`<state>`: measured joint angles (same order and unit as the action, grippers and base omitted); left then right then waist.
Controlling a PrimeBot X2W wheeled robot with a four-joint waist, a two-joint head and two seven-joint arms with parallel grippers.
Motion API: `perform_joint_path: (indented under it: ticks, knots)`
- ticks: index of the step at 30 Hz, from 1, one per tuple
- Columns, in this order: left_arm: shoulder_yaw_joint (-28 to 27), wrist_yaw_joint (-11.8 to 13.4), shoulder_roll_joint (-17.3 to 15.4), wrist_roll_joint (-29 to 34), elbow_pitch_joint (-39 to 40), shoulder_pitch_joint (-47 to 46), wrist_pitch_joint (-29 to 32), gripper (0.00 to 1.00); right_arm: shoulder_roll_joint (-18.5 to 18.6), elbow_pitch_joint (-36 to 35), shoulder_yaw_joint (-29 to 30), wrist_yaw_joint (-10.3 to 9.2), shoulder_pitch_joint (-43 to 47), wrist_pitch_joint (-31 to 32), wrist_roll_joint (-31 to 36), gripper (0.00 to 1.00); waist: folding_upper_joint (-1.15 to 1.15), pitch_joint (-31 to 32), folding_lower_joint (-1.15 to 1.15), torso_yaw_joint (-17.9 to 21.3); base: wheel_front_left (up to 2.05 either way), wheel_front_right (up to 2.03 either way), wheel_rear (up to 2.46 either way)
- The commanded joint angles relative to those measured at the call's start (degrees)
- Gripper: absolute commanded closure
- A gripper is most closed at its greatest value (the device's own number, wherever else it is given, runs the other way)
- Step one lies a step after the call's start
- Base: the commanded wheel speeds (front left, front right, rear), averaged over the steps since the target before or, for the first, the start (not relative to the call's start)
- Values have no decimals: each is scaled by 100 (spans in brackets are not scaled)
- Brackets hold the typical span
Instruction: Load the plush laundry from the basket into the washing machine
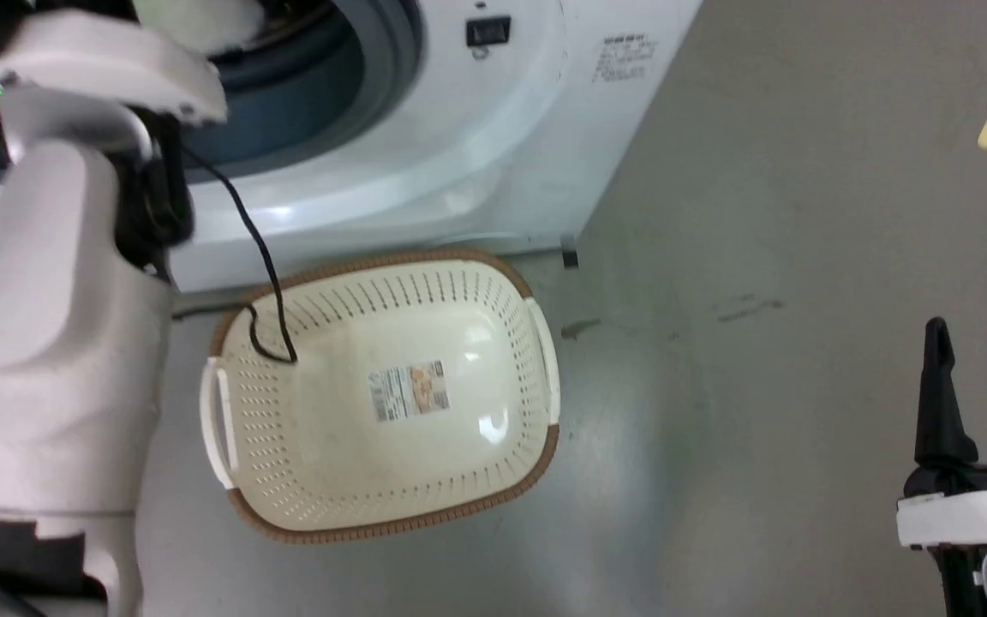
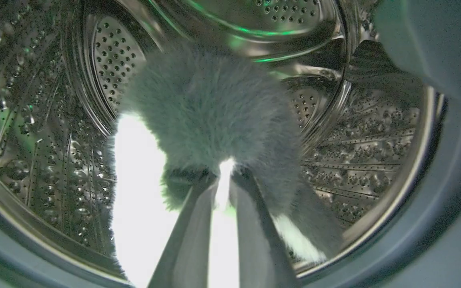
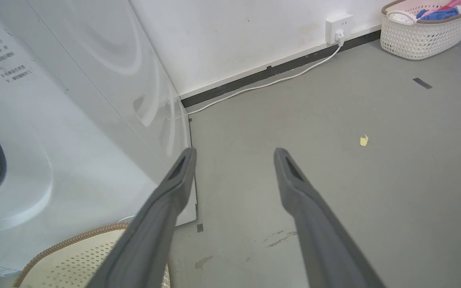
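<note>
**Now, let the penguin go deep inside the drum**

In the left wrist view the left pincer (image 2: pixel 225 176) is closed on the plush laundry (image 2: pixel 210 108). Its two fingers pinch the fur at the lower middle of the frame. The toy hangs in front of the shiny drum (image 2: pixel 34 120), which goes around it on all sides. It seems to be past the grey gasket (image 2: pixel 434 248), but I cannot tell if it touches the drum wall.

In the head view the washing machine (image 1: pixel 459 154) is at the upper left and the pale left arm (image 1: pixel 56 300) reaches into its porthole. The basket (image 1: pixel 459 291) stands on the floor just before the machine, in the middle of the frame, and its bottom shows a label (image 1: pixel 409 391) and no laundry. The right pincer (image 1: pixel 969 332) is at the lower right, wide open and holding nothing, well apart from the machine.

The step in hand, as I judge it, is the release. To do it well, the pincer should open only when the whole toy is beyond the gasket, so that no flipper lies where the door would catch it. Long fur can cling to the fingers, so it is better to open fully and then draw back straight through the middle of the porthole. A black cable (image 1: pixel 258 248) hangs from the arm over the basket, and it could snag the rim on the way back.
</note>
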<state>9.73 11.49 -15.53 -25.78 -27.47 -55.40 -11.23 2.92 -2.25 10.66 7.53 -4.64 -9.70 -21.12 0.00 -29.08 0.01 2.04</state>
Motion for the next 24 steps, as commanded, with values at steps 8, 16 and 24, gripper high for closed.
perform_joint_path:
  ticks: [8,16,24]
  knots:
    - [-74,133,-317,183,-196,-874,93,100,6,-21,-56,-4,-171,-70,-51,0,0,-693,-1,330,0,0,0]
    - [-97,266,-580,256,-267,-1367,428,100,74,-34,-6,-4,-213,-166,-126,0,0,-1107,-1,463,0,0,0]
    - [-140,490,-709,283,-294,-1631,694,92,112,-125,7,-4,-232,-210,-163,0,0,-1359,-1,432,0,0,0]
